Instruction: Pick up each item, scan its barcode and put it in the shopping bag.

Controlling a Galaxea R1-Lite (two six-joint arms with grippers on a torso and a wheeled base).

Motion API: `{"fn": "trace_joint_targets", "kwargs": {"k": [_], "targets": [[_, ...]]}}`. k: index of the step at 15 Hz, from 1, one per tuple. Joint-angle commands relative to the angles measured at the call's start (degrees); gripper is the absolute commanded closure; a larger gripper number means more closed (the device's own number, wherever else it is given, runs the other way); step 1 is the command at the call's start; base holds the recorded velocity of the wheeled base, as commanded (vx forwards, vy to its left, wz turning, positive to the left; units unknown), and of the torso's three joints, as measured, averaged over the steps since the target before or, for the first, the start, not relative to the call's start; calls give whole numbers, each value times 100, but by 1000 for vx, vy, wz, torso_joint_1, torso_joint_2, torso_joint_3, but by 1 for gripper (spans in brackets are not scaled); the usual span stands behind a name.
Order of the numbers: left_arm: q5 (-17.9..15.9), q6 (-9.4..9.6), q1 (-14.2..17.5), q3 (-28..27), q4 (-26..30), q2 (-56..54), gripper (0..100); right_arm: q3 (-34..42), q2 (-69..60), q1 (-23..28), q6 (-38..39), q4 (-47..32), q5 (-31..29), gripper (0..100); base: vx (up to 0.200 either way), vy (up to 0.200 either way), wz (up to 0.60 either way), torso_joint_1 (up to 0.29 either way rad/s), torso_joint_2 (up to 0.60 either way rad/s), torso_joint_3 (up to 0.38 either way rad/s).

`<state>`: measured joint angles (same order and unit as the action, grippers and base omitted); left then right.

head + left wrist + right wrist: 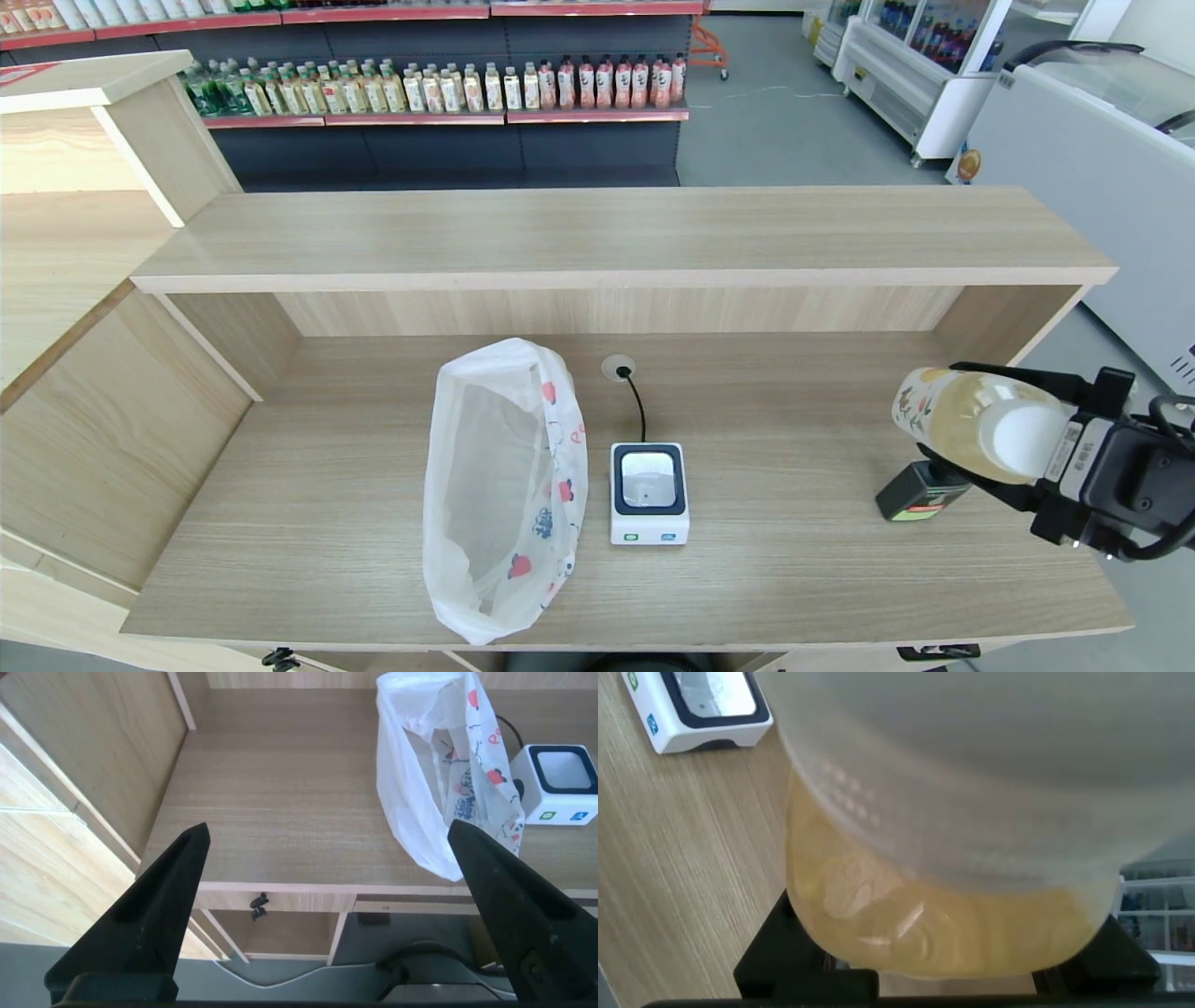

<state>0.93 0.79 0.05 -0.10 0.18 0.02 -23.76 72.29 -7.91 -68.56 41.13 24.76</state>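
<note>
Right end of the light wood-grain tabletop (794, 560): the right pincer (938, 411) is clamped on a clear plastic bottle of pale yellow drink (971, 420).
- The bottle lies roughly level between the two black fingers (1027, 378), one along its far side and one along its near side.
- Its white cap (1022, 439) points back at the wrist. Its flower-printed base end points toward the middle of the tabletop.
- In the right wrist view the bottle's body sits right up against the camera, with the dark fingers on either side of it.

Bottle position: held clear of the wood, well apart from the scanner and on the robot's right of it.
- Below it a small black carton with a green and red label (920, 493) sits on the tabletop.
- The near finger overlaps this carton in the head view. I cannot tell whether they touch.

Centre of the tabletop: a white box-shaped barcode scanner with a dark-framed glass window (649, 490), window facing up.
- Its black cable (638, 401) runs back to a round grey grommet (617, 366).
- Just beside it, on the robot's left, is the translucent white plastic shopping bag with red and blue prints (504, 485), its mouth gaping.

Left pincer (329, 835): jaws spread wide, nothing between them. It hangs above the near edge of the tabletop, to the robot's left of the bag.
</note>
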Motion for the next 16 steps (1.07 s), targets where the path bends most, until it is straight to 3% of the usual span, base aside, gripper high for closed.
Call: {"fn": "trace_joint_targets", "kwargs": {"k": [1,9,16], "targets": [[4,9,-5,1,-1,-2,0,-6,-22,0,1,0,3,100,0,0,0,0,0,0],[4,0,-5,1,-1,-2,0,-67,163,-97,18,-26,11,100,0,175,0,4,2,4],[4,0,-5,1,-1,-2,0,126,734,378,941,-26,-15,100,0,0,0,0,0,0]]}}
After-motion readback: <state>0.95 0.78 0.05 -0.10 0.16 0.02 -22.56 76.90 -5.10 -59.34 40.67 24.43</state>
